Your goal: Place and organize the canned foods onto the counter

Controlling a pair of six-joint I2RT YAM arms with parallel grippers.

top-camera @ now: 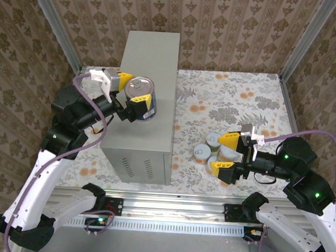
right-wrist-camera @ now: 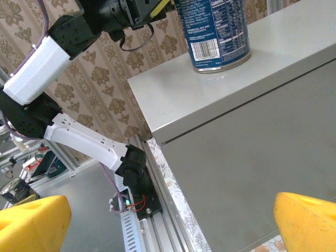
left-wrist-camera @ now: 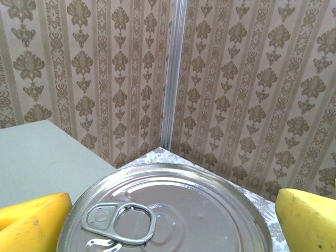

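Hiding under right gripper [top-camera: 228, 153]: some of the orange-label cans [top-camera: 202, 154], bunched on the floral floor [top-camera: 260, 103] right of the counter [top-camera: 141, 136]; count unclear
Right jaws: wide apart
On counter top: blue can [top-camera: 142, 97], upright
Around blue can: left gripper [top-camera: 131, 89], jaws wide, gap at one finger

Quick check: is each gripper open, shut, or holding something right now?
Left gripper: open, jaws either side of the blue can standing on the counter, not gripping it.
Right gripper: open, holding nothing.
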